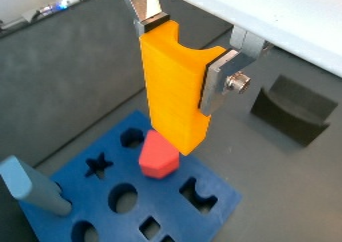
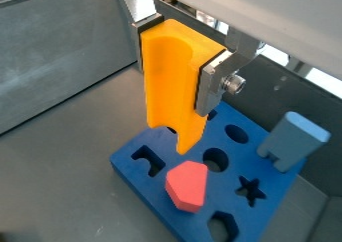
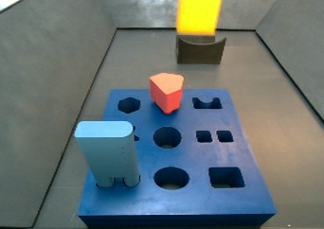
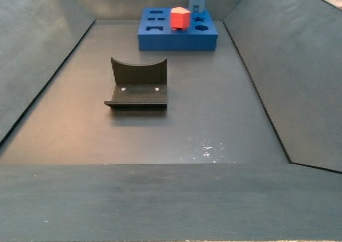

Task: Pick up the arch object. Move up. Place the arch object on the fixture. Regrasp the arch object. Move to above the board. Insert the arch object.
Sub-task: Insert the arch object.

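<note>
My gripper point(image 1: 181, 48) point(image 2: 179, 46) is shut on the yellow-orange arch object point(image 1: 174, 86) point(image 2: 171, 81), which hangs upright from the fingers point(image 1: 221, 78) in both wrist views. Its lower end hovers apart above the blue board point(image 1: 214, 214) point(image 2: 138, 154), near a red peg. In a side view the arch object point(image 3: 200, 8) shows at the top edge, high over the board point(image 3: 177, 200), and the gripper itself is cut off. The fixture point(image 3: 200, 49) point(image 4: 136, 86) point(image 1: 294, 108) stands empty on the floor beyond the board point(image 4: 160, 41).
A red peg point(image 1: 158, 156) point(image 2: 187, 186) point(image 3: 166, 89) and a tall light-blue block point(image 1: 30, 186) point(image 2: 294, 138) point(image 3: 108, 152) stand in the board. An arch-shaped hole point(image 3: 207, 102) lies open beside the red peg. Grey walls enclose the floor.
</note>
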You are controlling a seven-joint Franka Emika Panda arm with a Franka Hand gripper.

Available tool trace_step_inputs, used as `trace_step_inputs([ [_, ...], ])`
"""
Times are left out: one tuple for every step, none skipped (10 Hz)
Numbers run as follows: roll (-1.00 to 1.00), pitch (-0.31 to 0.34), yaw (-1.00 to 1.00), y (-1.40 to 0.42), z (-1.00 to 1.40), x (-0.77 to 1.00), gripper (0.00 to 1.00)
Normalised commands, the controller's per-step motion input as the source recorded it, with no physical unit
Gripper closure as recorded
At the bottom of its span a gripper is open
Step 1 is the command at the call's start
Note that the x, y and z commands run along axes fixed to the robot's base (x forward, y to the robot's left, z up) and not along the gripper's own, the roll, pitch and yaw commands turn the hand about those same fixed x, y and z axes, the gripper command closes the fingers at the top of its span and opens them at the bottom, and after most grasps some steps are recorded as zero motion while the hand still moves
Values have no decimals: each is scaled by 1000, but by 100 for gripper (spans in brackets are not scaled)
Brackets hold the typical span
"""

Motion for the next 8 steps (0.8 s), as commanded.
trace_step_inputs([
  [164, 146, 0, -6, -580, 1000, 100],
  [189, 150, 0, -9, -529, 1000, 100],
  [84, 94, 0, -9, -449, 1000, 100],
  [0, 0, -6, 0, -494, 794, 100],
  [-6, -80, -77, 0, -563, 434, 100],
  [-26, -33, 0, 0, -591, 157, 100],
  [-6, -37, 0, 0, -543, 37, 100],
  [76, 0, 0, 0, -320, 0, 100],
])
